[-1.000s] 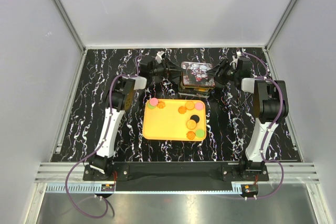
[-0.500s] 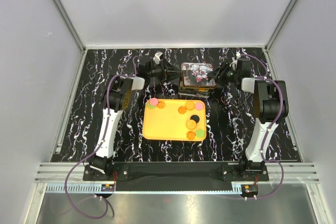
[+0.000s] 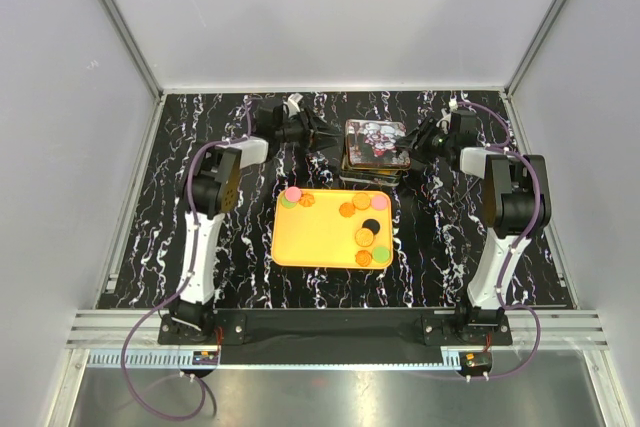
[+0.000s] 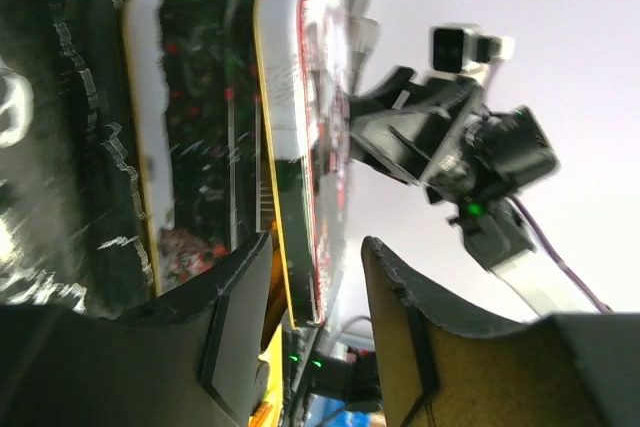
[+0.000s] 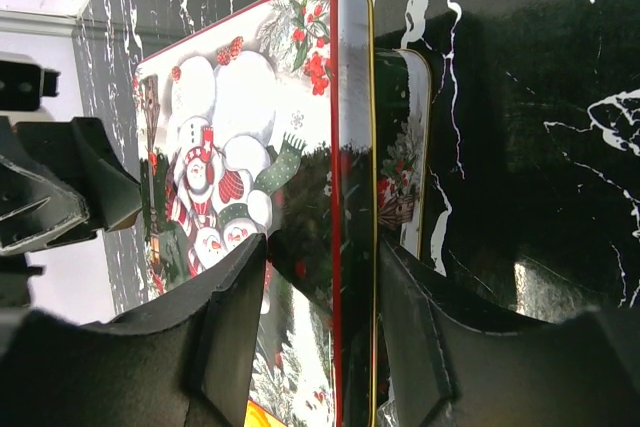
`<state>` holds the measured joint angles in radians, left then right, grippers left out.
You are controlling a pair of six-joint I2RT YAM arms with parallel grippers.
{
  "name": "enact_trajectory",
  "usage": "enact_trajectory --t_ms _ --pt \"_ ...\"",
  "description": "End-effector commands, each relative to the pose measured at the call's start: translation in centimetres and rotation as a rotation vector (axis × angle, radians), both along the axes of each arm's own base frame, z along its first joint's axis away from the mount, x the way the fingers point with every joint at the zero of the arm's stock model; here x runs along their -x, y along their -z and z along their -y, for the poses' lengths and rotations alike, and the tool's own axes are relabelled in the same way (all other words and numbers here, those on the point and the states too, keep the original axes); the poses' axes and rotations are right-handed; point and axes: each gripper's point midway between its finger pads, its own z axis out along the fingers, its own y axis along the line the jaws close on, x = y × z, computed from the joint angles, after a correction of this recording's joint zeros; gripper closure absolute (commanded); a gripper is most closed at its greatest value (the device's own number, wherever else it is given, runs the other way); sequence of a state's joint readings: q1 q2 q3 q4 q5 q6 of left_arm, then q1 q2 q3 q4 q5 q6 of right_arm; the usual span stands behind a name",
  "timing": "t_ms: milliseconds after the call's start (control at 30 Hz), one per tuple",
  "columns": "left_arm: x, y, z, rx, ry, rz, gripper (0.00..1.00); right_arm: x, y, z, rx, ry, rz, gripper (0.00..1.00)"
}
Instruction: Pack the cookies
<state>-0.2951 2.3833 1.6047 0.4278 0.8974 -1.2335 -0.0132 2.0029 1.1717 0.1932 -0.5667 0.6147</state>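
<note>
Tin lid is straddled by the right gripper, clamping indeterminable; the left gripper is parted; cookies are spread on the centre tray.

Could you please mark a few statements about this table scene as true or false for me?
1. The tin has a lid that shows snowmen. True.
2. The cookies lie on the orange tray. True.
3. The tray stands farther from the arm bases than the tin. False: it is nearer to them, in front of the tin.
4. The right hand hangs over the tray. False: it is at the tin's right side, with the lid's edge between its fingers.
5. Every cookie is orange. False: there is a black cookie and a pink cookie too.
</note>
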Motion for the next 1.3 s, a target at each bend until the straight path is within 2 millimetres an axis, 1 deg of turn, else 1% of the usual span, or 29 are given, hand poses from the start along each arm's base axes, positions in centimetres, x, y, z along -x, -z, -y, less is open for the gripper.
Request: enact_trajectory --t_ms 0,33,67,167,233,300,333,400,467,533,567,600,800,1067,1200,1233,1267 --pt "0.0 -1.0 -1.1 -0.116 -0.050 0.056 0.53 -0.3 -1.8 0.2 0.045 0.001 0.043 0.46" --pt "0.6 -0.3 -1.0 -0.137 -0.046 0.033 0.53 -0.2 -1.8 0.0 0.047 -0.002 0.042 0.46" --pt "0.5 -0.2 -1.2 -0.157 -0.059 0.040 0.53 0.0 -1.9 -1.1 0.047 -0.022 0.044 0.46" --pt "1.3 0.9 -1.2 -0.186 -0.074 0.007 0.54 0.2 -2.0 -1.4 0.054 -0.028 0.045 0.46" --pt "1.9 1.8 -1.3 -0.204 -0.082 -0.019 0.60 0.3 -2.0 -1.5 0.058 -0.031 0.043 0.46" --pt "2.1 2.0 -1.4 -0.222 -0.105 -0.026 0.63 0.3 -2.1 -1.7 0.065 -0.036 0.047 0.46" --pt "2.5 2.6 -1.5 -0.231 -0.108 -0.038 0.65 0.4 -2.0 -1.6 0.070 -0.032 0.041 0.46" --pt "2.5 2.4 -1.4 -0.228 -0.121 -0.037 0.67 0.4 -2.1 -1.7 0.076 -0.035 0.044 0.46" --pt "2.5 2.8 -1.5 -0.236 -0.132 -0.056 0.72 0.5 -2.2 -1.8 0.081 -0.036 0.043 0.46" --pt "2.8 3.0 -1.4 -0.239 -0.138 -0.067 0.76 0.6 -2.2 -1.7 0.090 -0.035 0.038 0.46" --pt "2.8 2.9 -1.3 -0.236 -0.147 -0.070 0.77 0.6 -2.2 -1.7 0.094 -0.035 0.038 0.46" --pt "3.1 3.1 -1.2 -0.238 -0.148 -0.075 0.80 0.8 -2.3 -1.8 0.104 -0.039 0.039 0.46" --pt "3.2 2.4 -0.3 -0.218 -0.156 -0.066 0.84 1.1 -2.9 -2.1 0.119 -0.052 0.048 0.46" --pt "3.0 1.0 0.4 -0.207 -0.164 -0.050 0.85 1.9 -3.7 -2.7 0.135 -0.076 0.051 0.45" --pt "3.2 1.1 0.6 -0.209 -0.166 -0.051 0.85 2.1 -3.9 -3.0 0.146 -0.084 0.051 0.45" --pt "3.1 1.1 0.6 -0.209 -0.168 -0.052 0.85 2.7 -3.6 -3.1 0.148 -0.092 0.022 0.44" --pt "3.1 1.0 0.6 -0.209 -0.168 -0.050 0.85 2.8 -3.6 -3.2 0.150 -0.093 0.020 0.44"
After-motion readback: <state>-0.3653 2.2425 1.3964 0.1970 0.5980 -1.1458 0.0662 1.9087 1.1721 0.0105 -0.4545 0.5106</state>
